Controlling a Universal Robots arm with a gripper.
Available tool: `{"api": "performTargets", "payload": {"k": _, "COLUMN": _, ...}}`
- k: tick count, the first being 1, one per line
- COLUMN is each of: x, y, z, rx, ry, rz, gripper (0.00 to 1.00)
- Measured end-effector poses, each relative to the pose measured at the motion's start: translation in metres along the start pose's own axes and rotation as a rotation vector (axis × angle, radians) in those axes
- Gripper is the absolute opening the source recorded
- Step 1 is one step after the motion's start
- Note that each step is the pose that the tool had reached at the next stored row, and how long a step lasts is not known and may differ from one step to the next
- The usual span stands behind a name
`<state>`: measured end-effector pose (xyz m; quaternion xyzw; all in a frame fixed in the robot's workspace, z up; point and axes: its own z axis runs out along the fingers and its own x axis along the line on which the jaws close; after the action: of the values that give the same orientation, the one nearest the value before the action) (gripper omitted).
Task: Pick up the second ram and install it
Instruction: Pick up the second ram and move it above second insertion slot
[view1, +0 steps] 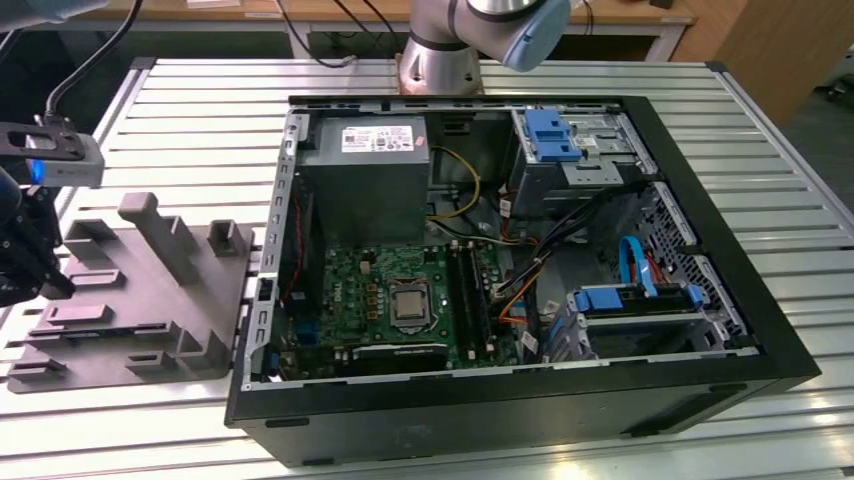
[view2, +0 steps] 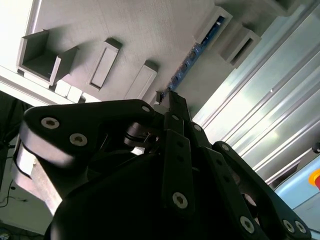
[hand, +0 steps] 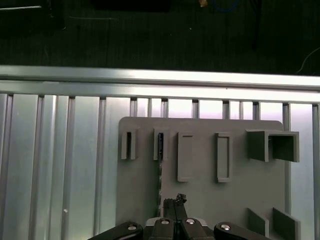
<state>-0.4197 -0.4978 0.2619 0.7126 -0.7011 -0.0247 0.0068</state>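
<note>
I see the black end effector (hand: 175, 201) clenched, its fingertips pressed together with nothing visible between them, hanging over the grey moulded fixture tray (hand: 205, 195). The long, narrow dark-blue ram strip (hand: 160, 143) stands on edge in a slot of that tray. In both wrist views its near end sits just beside the fingertips, and I cannot tell whether they touch. The tray lies on the ribbed aluminium surface (hand: 60, 165). In the exterior view the open black computer case (view1: 534, 410) lies just beside the tray, on the exterior view's right of it. The green motherboard (view1: 360, 290) and the grey power-supply box (view1: 367, 185) sit inside the case, farther from the tray.
</note>
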Motion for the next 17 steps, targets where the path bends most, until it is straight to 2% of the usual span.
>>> {"api": "performTargets", "payload": {"k": 17, "x": 0.0084, "y": -0.0006, "z": 0.0163, "rx": 0.0003, "ry": -0.0008, "rz": 0.0, "gripper": 0.1}}
